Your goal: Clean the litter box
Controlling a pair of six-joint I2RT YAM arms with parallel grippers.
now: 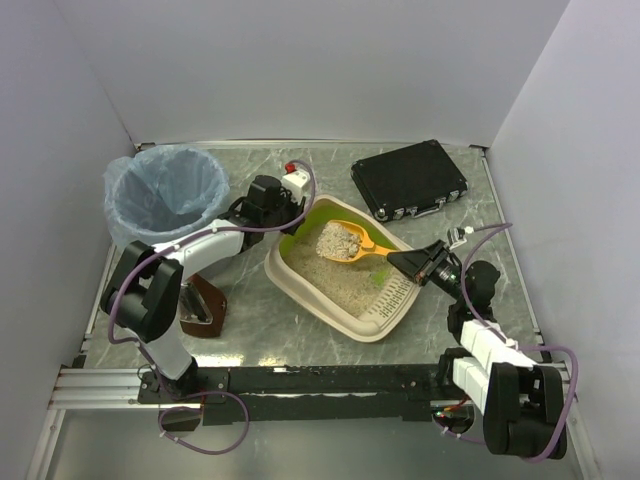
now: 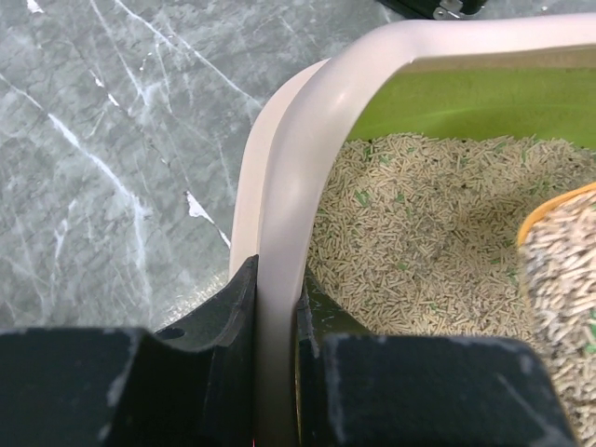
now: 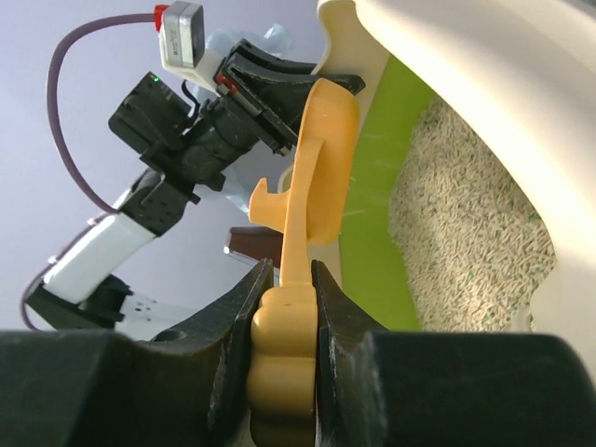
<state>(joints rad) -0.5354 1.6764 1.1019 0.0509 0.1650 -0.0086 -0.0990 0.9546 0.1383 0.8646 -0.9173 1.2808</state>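
Litter box [image 1: 320,310] sits mid-surface, its long axis running from far left to near right, with the slotted end nearest the right arm.

Starting at the left, the bin [image 1: 165,190] with its blue bag stands at the far left corner of the surface [image 1: 260,345]. Near it, a brown object [image 1: 208,305] lies partly under the left arm, and we cannot tell what it is. The left pincer [image 2: 272,300] is pinching the box's rim at the far left end, one finger outside the wall and one inside over the granules [image 2: 419,233].

Over the box hangs the orange scoop [image 1: 345,240], heaped with litter. Its handle points right into the right pincer [image 3: 284,279], which is pressed together on the handle's knobbly end. A black case [image 1: 410,180] lies close beside the box at the far right.

We judge that the coming move turns on the bin lying left of the loaded scoop, past the box's far end and the left wrist. The left arm is nearer the bin, yet the scoop is on the right arm, so the load would have to cross over.

From above, the left fingers are hidden under the wrist. The right wrist view shows the scoop edge-on, so its load is out of sight there. We cannot make out whether the scoop carries clumps or only loose litter.
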